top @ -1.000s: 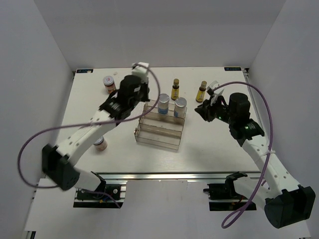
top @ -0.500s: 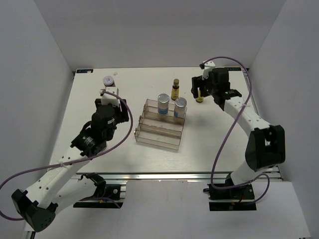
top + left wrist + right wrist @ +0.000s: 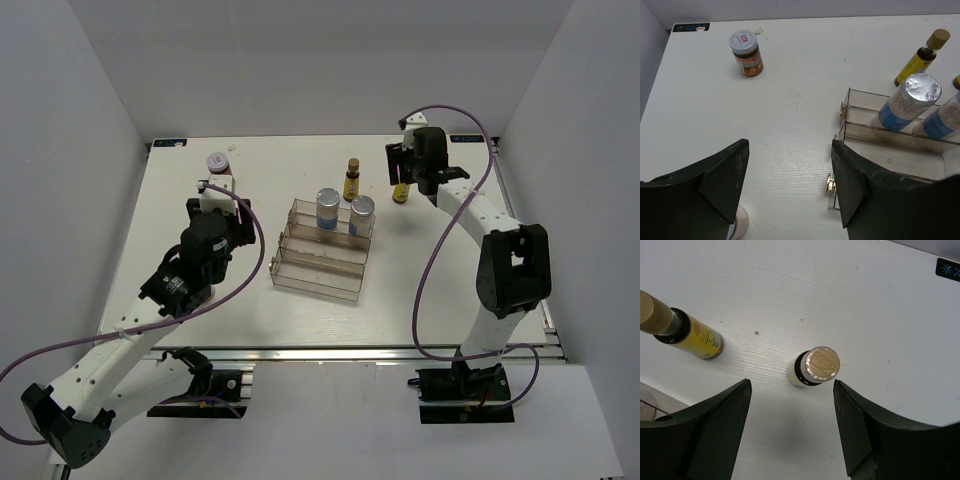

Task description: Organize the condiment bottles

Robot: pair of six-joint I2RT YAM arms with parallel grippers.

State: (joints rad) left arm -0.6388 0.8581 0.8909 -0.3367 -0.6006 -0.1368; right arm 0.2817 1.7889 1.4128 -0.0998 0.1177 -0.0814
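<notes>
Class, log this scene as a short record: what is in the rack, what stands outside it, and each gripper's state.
rack: left white bottle and right white bottle, upright in its far compartment
outside rack: left amber bottle, right amber bottle, red jar, all upright
left gripper: open, empty
right gripper: open, over the right amber bottle, not gripping it

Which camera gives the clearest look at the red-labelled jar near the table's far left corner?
Left wrist: the red-labelled jar stands upright, unobstructed, with lid and label both visible. Top external shows the jar only small, from above, mostly its lid. Right wrist does not show it.
</notes>
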